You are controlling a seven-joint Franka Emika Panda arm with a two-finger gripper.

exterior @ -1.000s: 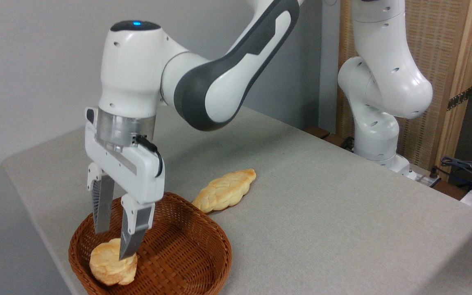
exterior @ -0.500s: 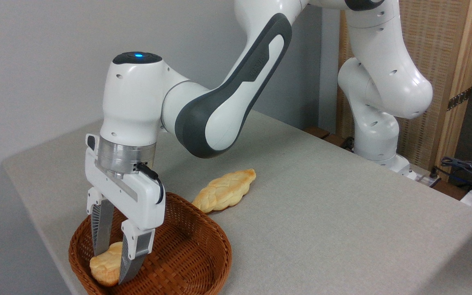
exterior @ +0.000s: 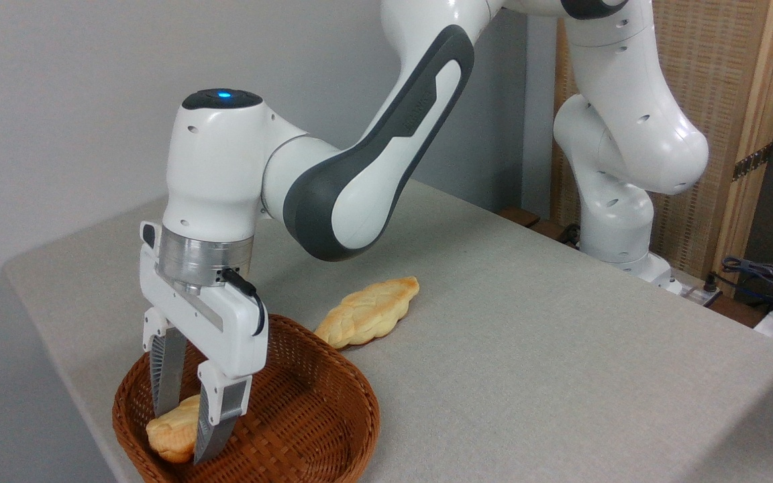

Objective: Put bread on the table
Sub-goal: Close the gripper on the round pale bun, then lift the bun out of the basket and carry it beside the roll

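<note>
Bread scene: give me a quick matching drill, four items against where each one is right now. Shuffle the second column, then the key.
Items:
1. round bun
2. braided loaf
3. basket
4. gripper

Places:
A. on the near left corner of the table
B. flat on the cloth behind the basket
C. down inside the basket, fingers either side of the bun
D. tilted in the basket

Pairs: 1-D, 2-B, 3-A, 4-C
</note>
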